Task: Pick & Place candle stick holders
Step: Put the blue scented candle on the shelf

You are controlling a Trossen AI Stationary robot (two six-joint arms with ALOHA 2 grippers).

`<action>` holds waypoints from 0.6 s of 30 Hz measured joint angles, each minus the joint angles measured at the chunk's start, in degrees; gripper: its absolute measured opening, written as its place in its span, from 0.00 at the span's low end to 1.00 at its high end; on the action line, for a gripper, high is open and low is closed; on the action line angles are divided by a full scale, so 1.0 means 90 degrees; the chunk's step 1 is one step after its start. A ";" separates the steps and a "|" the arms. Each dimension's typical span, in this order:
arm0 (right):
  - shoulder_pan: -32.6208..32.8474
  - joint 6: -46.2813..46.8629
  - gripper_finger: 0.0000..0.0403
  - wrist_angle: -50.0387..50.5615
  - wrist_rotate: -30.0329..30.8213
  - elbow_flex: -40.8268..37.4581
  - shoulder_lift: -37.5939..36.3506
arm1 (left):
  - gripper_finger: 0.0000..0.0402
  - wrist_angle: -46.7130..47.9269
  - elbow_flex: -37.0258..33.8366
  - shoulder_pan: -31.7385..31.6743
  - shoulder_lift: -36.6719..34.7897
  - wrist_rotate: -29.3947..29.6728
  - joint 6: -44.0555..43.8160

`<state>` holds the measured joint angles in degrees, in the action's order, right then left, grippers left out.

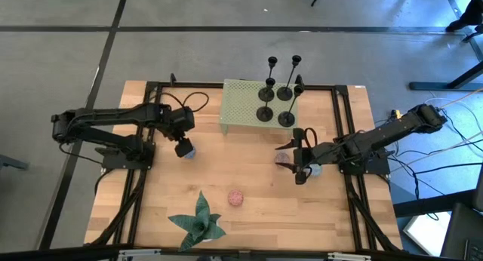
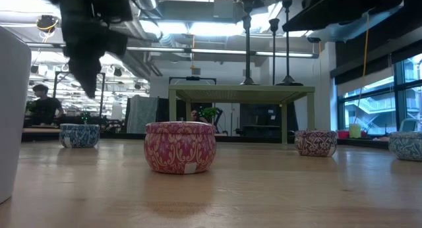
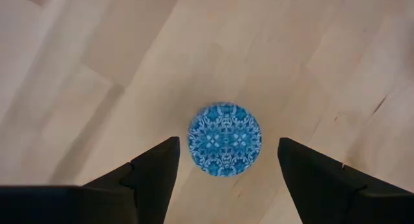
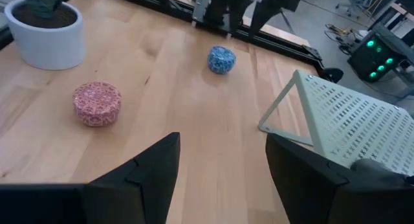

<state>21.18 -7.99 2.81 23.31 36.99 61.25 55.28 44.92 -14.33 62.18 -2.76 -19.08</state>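
Black slender-stemmed candle stick holders [image 1: 276,95]

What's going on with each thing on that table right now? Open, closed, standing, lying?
Candle stick holders: four, upright on the green shelf.
Left gripper: open, above the blue tin.
Blue tin: lid on, untouched.
Right gripper: open, empty.
Pink tin: lid on, sitting on the table.
Plant: upright in its pot.

Evenly lit from overhead ceiling strip lights [image 2: 198,27]; soft shadows only. Bright daylight glare at right-hand windows [image 2: 382,103]. Blurred dark arm silhouette [image 2: 89,30] close overhead; pale wooden tabletop [image 3: 97,68] sharp.
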 joint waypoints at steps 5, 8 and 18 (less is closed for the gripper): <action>-0.0045 -0.0002 0.58 0.0013 -0.0079 0.0000 0.0000 | 0.68 -0.0096 -0.0386 0.0000 0.0299 0.0029 -0.0095; -0.0045 -0.0002 0.58 0.0019 -0.0097 0.0000 0.0000 | 0.70 -0.0190 -0.0490 0.0000 0.0530 0.0075 -0.0035; -0.0045 -0.0002 0.58 0.0022 -0.0109 0.0000 -0.0002 | 0.72 -0.0671 -0.0623 0.0007 0.1302 -0.0297 0.0187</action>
<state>20.78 -8.01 3.01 22.33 36.99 61.23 49.24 39.31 -14.26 73.90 -5.43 -17.40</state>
